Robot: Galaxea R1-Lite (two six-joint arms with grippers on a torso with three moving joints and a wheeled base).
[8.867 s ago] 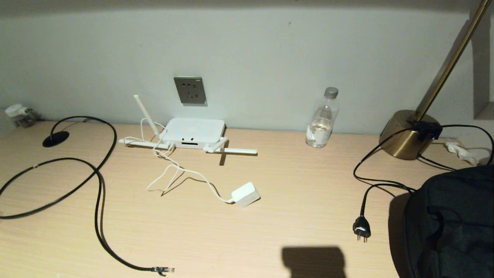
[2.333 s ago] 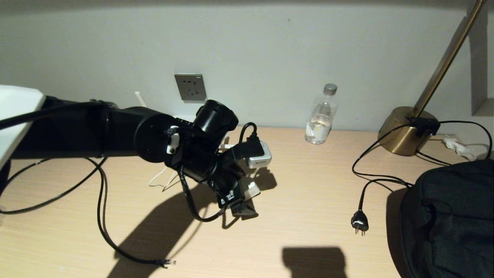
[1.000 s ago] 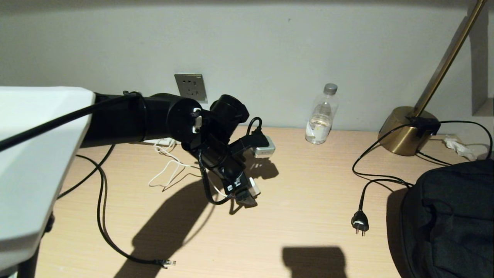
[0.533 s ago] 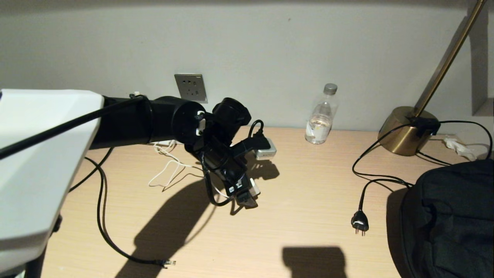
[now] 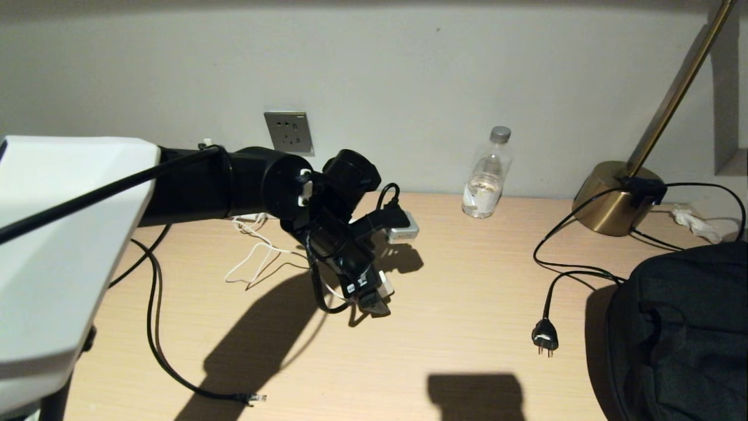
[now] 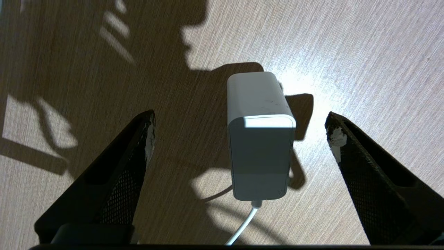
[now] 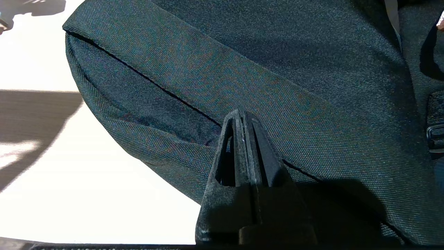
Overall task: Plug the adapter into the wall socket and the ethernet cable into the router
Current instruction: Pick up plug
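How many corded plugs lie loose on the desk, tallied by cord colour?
White cord: 1, the adapter
Black cord: 2, the ethernet cable and the two-pin plug
Total: 3

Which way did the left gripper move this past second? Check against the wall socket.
No. The left gripper stays open astride the adapter, same offset from the wall socket.

A light wood-grain desk (image 5: 467, 304) against the wall carries a white block adapter (image 6: 258, 139) mid-desk, a clear plastic water bottle (image 5: 486, 175) far right, a brass lamp base (image 5: 613, 199), a black two-pin plug (image 5: 545, 338), a dark fabric bag (image 5: 684, 333) near right, and a black ethernet cable (image 5: 153, 327) left.
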